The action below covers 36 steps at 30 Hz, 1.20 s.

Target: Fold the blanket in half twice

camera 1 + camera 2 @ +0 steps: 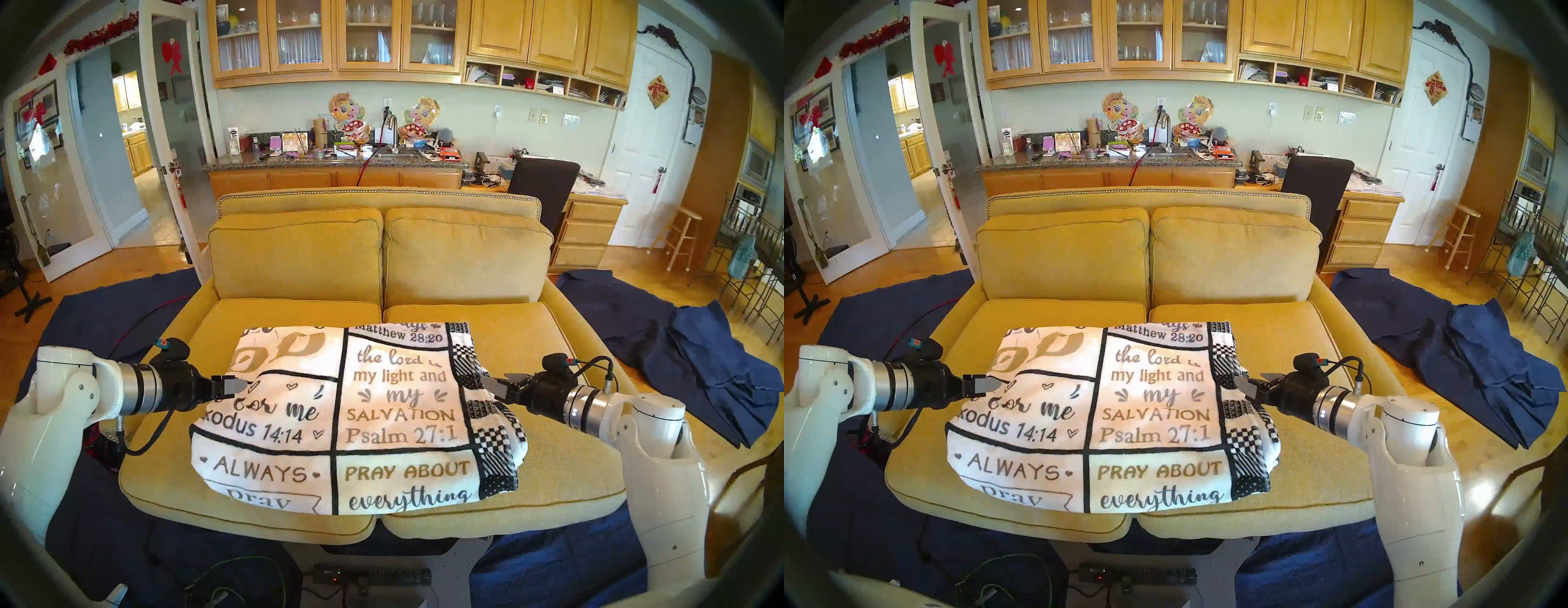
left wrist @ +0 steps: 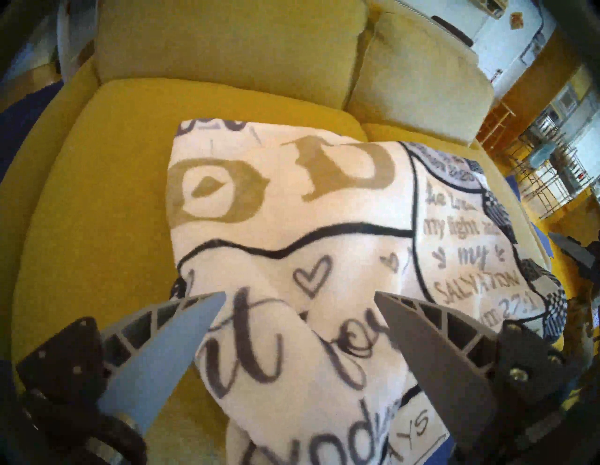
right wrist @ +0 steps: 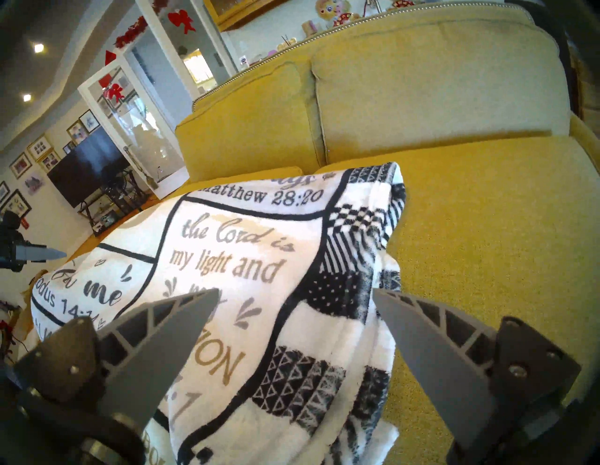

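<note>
Two seat cushions of the yellow sofa carry the blanket, which lies folded across both, nearer the front edge than the backrest. Its top face shows black grid lines and verse lettering, and its checkered border runs down the right edge. Navy cloths lie spread and bunched on the floor to the right of the sofa, well apart from the blanket.

Over the blanket's left edge hangs the left hand, its fingers spread apart with nothing between them; the wrist view shows white fleece below the gap. At the right edge, the right hand points inward over the checkered border, its fingers likewise wide apart and empty.
</note>
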### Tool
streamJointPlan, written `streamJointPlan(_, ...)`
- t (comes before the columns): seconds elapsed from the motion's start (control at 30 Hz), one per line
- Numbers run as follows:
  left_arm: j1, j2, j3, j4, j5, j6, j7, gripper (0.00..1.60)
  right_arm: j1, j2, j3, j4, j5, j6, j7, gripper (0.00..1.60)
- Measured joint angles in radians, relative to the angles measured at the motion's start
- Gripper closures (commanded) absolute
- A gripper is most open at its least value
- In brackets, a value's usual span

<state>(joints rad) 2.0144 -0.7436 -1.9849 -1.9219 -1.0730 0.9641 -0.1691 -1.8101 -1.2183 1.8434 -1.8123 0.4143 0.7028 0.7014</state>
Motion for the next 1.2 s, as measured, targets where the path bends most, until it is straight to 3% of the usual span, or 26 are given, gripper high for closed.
streamJointPlan(0.57, -0.136, 0.015, 0.080, 0.148, -0.155, -0.001, 0.233, 0.00, 0.052, -0.011, -0.019, 0.029, 0.002, 0.032, -0.027, 0.00)
streamJointPlan(1.2, -0.289, 0.012, 0.254, 0.320, -0.483, -0.002, 0.449, 0.00, 0.056, -0.026, -0.015, 0.042, 0.004, 0.028, -0.022, 0.00)
